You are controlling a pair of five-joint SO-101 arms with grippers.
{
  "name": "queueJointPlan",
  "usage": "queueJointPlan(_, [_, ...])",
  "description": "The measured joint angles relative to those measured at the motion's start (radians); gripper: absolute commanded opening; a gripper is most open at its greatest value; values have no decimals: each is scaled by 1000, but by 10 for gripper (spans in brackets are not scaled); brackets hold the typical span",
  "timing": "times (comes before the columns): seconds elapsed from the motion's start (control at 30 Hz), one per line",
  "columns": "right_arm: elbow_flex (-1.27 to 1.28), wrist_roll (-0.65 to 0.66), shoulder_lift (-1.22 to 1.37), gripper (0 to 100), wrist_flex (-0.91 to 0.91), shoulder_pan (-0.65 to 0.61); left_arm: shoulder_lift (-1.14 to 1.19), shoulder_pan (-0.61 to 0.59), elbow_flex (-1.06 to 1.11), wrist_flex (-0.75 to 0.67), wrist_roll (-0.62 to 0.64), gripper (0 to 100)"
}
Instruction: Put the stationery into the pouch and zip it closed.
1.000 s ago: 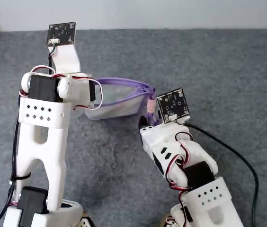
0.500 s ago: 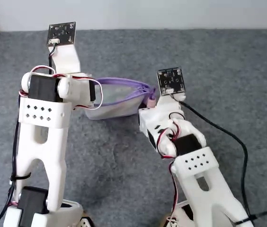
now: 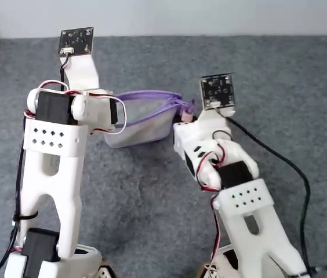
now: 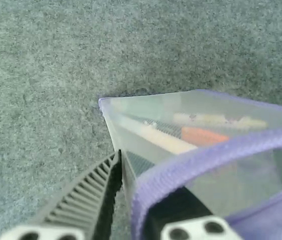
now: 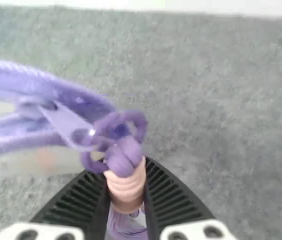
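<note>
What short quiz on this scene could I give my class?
1. True or false: the stationery lies outside the pouch.
2. The right tool grips: A the zip pull; B a cup; C nothing.
3. Fill in: the ___ tool grips the pouch's end.
Key: 1 false, it is inside; 2 A; 3 the left tool.
</note>
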Motion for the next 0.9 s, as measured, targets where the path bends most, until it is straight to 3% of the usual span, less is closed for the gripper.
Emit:
queueJointPlan(0.4, [2, 95, -132, 8, 72, 29, 0, 0, 0, 2, 0, 12])
queueJointPlan(0.7, [23, 97, -192, 8, -26, 31, -15, 3, 2, 2, 0, 12])
queueJointPlan(0.9, [23, 97, -230, 8, -130, 77, -117, 71, 14, 8, 8, 12])
